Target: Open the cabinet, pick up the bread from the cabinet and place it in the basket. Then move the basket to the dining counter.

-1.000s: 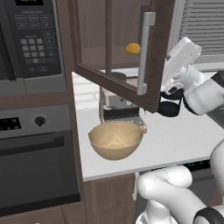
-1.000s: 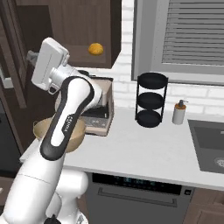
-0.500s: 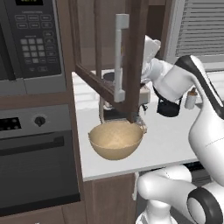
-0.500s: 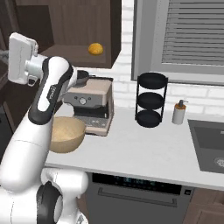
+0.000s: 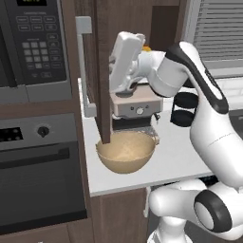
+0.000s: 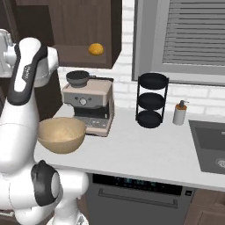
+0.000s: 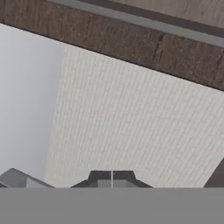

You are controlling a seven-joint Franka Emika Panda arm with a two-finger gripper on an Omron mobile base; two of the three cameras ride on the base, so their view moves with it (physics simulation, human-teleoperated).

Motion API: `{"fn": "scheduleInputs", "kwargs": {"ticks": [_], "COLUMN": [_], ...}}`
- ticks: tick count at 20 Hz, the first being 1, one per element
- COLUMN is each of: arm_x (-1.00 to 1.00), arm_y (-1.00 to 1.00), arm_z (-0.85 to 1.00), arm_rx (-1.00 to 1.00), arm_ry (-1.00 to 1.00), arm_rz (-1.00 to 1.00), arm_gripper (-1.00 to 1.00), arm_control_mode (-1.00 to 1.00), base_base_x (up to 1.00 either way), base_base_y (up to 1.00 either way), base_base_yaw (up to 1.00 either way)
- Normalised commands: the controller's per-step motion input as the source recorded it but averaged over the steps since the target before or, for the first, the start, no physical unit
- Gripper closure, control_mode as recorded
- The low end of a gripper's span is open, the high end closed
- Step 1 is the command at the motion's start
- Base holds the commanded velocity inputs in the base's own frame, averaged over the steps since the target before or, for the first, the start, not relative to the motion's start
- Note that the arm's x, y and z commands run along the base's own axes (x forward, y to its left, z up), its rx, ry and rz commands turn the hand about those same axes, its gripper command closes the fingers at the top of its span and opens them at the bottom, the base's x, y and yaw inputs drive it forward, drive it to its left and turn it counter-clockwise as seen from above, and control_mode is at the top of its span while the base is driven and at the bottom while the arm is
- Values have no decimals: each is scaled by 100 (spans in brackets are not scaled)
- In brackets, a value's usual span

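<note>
Cabinet [image 5: 102, 71] comes first, as the biggest thing: its door has swung much wider than it was a second ago and now stands edge-on in the left base view, with the grey bar handle [image 5: 84, 66] facing out. The arm has swung across with it, so the opening step looks done. The white table [image 6: 145, 154] below holds the coffee machine [image 6: 90, 107] and the basket [image 6: 61, 134], which sits at the table's front edge just as before. The tool [image 7: 112, 177] is up beside the door; its tips look pressed together with nothing between them. The bread [image 6: 96, 48] has not moved. It lies on the shelf inside the cabinet, now free to reach, so picking it up should be next.
</note>
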Motion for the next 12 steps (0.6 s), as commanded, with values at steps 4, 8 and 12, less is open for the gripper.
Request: {"fn": "scheduleInputs", "kwargs": {"ticks": [4,8,12], "arm_x": [2,26,26], "arm_y": [-33,-48,-48], "arm_z": [0,0,-2], "arm_rx": [0,-9,-21], "arm_ry": [-10,-10,-19], "arm_rz": [0,-14,-25], "arm_gripper": [100,100,100], "arm_control_mode": [-100,-100,-100], "base_base_x": [0,0,0], "base_base_y": [0,0,0], "base_base_yaw": [0,0,0]}}
